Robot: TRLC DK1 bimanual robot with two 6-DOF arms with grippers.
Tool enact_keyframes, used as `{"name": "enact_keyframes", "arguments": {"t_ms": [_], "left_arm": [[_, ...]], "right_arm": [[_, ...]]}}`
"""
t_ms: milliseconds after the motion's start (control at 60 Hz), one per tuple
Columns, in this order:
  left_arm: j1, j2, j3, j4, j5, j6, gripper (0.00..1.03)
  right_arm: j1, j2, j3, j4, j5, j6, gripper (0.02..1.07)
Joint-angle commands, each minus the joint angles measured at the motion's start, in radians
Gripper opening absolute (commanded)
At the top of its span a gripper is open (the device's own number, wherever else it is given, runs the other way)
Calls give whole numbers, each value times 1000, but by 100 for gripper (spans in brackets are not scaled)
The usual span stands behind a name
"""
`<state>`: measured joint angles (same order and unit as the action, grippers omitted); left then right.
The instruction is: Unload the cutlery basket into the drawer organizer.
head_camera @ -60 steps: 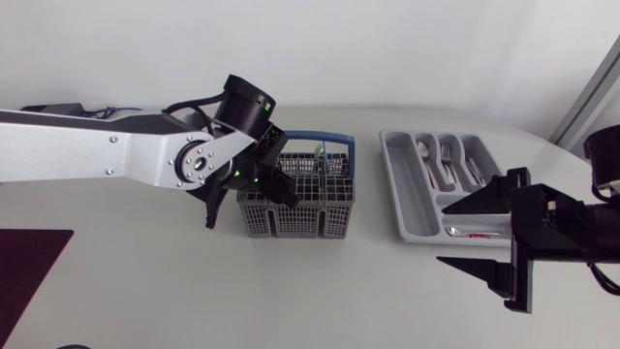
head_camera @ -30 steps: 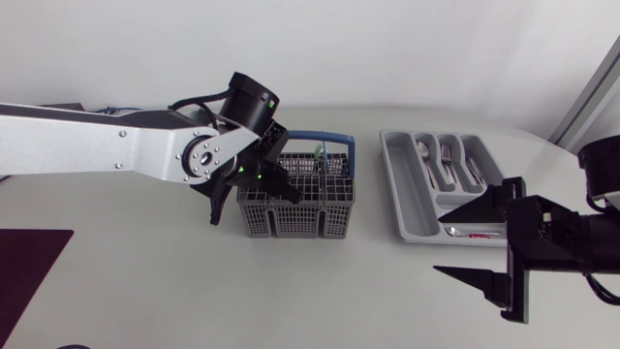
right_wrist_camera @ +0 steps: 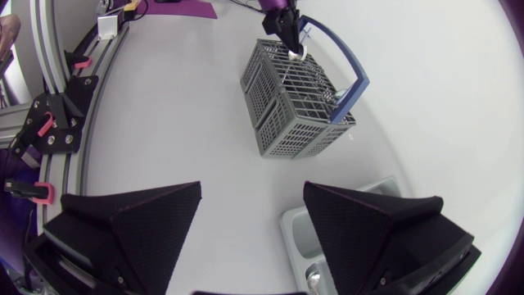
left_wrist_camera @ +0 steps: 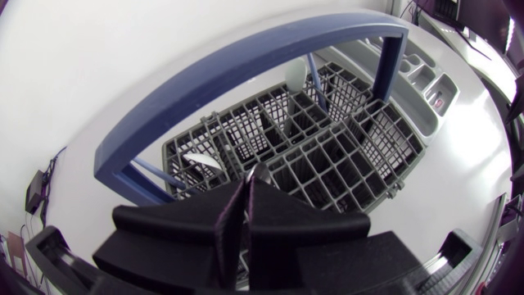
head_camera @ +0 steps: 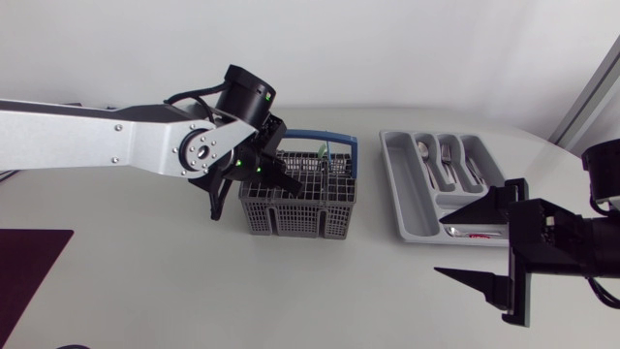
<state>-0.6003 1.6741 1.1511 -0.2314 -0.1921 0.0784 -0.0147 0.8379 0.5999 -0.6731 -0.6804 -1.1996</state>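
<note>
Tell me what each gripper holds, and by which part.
Left gripper pinches the top end of a silver cutlery piece, type unclear. Right gripper: open, empty.

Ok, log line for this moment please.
left gripper: jaws shut on utensil over basket | right gripper: jaws open, beside organizer

White worktop (head_camera: pixel 145 291), matte and plain; one dark purple mat (head_camera: pixel 27 276) lies flat at its near left corner, cut off by the head view's edge; in the left wrist view a small dark box (left_wrist_camera: pixel 34 185) with thin cables sits near the worktop's rim.
</note>
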Motion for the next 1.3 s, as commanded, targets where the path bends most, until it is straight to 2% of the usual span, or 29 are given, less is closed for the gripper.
{"name": "enact_keyframes", "arguments": {"t_ms": [0,367,750,1283], "left_arm": [[-9,-33,-13,-13,2,17,9],[-50,-100,-79,3,-53,29,9],[-89,-172,-180,99,-135,38,9],[-108,-218,-255,231,-182,50,9]], "right_arm": [[16,-14,-37,3,1,28,92],[56,-68,-57,4,21,74,92],[147,-109,-84,30,81,141,92],[156,-115,-106,49,91,152,92]]}}
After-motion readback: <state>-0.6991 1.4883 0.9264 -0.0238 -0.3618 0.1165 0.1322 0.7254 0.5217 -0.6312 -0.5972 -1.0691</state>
